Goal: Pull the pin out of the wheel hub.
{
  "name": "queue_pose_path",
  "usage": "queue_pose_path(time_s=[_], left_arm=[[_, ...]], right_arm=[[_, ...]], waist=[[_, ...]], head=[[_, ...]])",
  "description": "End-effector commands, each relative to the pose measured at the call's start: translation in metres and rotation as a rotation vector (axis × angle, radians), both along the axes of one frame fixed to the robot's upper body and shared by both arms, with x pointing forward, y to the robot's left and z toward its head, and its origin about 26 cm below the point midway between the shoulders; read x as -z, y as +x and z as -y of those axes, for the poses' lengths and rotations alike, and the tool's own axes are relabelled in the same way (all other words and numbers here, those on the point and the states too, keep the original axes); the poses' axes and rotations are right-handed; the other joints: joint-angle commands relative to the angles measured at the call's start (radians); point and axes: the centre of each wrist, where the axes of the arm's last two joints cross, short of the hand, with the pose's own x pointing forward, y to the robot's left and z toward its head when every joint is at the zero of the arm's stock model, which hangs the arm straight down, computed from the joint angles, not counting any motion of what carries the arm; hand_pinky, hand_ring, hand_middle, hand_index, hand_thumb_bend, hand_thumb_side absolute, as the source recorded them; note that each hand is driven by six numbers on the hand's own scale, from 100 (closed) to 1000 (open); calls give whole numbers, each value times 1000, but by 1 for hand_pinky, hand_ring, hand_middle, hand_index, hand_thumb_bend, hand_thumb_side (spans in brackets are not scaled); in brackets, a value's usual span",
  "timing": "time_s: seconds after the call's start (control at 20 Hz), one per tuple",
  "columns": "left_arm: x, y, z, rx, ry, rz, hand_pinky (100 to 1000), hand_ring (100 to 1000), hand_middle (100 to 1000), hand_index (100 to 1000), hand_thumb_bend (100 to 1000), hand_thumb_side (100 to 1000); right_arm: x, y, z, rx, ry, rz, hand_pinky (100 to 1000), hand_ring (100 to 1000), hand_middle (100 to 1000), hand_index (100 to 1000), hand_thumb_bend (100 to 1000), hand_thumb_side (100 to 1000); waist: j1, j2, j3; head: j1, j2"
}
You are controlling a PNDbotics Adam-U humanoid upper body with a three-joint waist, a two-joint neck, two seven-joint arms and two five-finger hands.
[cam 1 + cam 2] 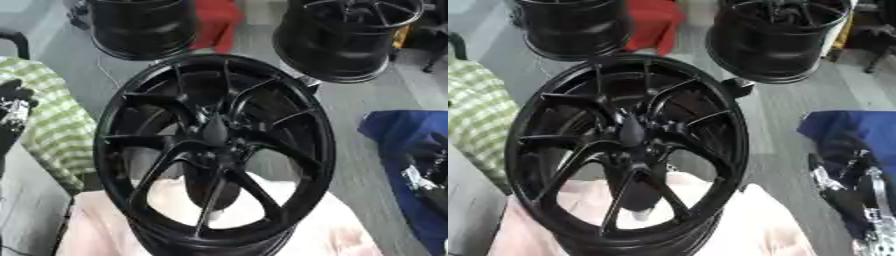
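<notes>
The wheel hub (pixel 214 152), a glossy black rim with thin paired spokes, stands tilted toward the camera in the middle of the view, its lower edge resting on a pale pink cloth (pixel 332 235). At its centre a dark, cone-like pin (pixel 214 131) sticks out from where the spokes meet. Left of the wheel hub, the left hand (pixel 12 111) shows only as a dark shape at the picture's edge; whether its fingers are wide or narrow cannot be told. Right of the wheel hub and lower, the right hand (pixel 859 192) hangs in black and silver, well apart from the rim, and its fingers cannot be made out either. It lies over a blue cloth (pixel 868 130). A green checked cloth (pixel 48 130) lies left of the hub. Beyond the hub stand two more black rims (pixel 350 35), with something red (pixel 214 20) between them.
</notes>
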Motion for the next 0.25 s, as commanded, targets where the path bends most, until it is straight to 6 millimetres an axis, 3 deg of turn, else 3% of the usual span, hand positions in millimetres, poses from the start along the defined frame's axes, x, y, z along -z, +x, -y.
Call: queue_pose_path(time_s=[0.05, 0.25], left_arm=[[-6, -2, 5, 5, -6, 5, 866, 757, 718, 864, 143, 519], [-1, -1, 9, 15, -22, -13, 865, 755, 715, 864, 139, 516]], right_arm=[[-2, 1, 3, 14, -4, 8, 561, 718, 756, 928, 353, 332], [1, 0, 4, 20, -7, -1, 561, 719, 757, 928, 349, 334]], waist=[[2, -12, 1], [1, -18, 2]], head=[[0, -17], [0, -19]])
